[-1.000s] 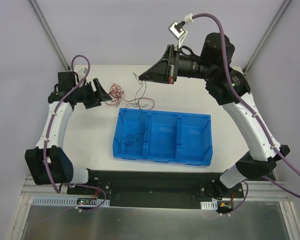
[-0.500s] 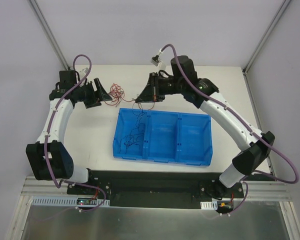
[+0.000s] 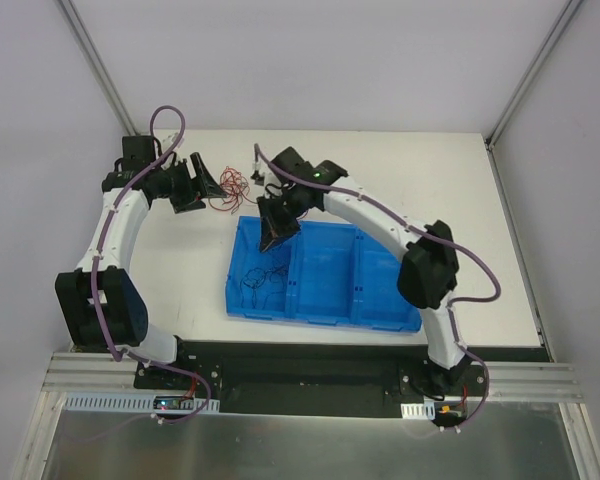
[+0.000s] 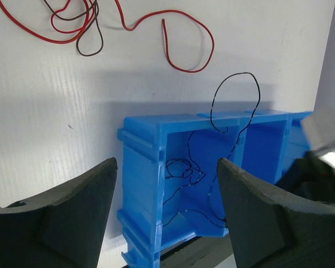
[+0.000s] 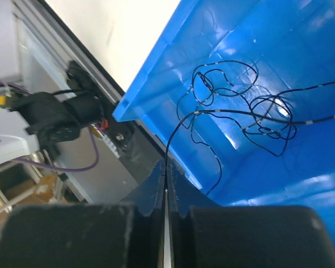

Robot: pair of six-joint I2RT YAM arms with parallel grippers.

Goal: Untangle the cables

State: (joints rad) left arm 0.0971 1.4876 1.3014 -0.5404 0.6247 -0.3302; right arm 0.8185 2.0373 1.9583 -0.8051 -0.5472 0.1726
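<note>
My right gripper [image 3: 271,240] hangs over the left compartment of the blue tray [image 3: 390,232], shut on a thin black cable [image 5: 181,124]. That cable runs down into a black tangle [image 5: 251,109] on the compartment floor [image 3: 262,279]. In the right wrist view the jaws [image 5: 166,167] are closed with the wire pinched between them. My left gripper [image 3: 206,188] is open and empty at the back left, beside loose red and dark red cables [image 3: 230,187] on the table. The left wrist view shows these red cables [image 4: 173,47], a black loop [image 4: 234,95] over the tray's back rim, and the open gripper [image 4: 167,164].
The tray [image 4: 139,145] has three compartments; the middle and right ones hold no cables that I can see. The black mounting rail with wiring [image 5: 72,114] runs along the table's near edge. White table surface lies left and right of the tray.
My right arm has swung down from high at the back to over the tray's left compartment, bringing the black cable with it. The left arm has barely moved.
</note>
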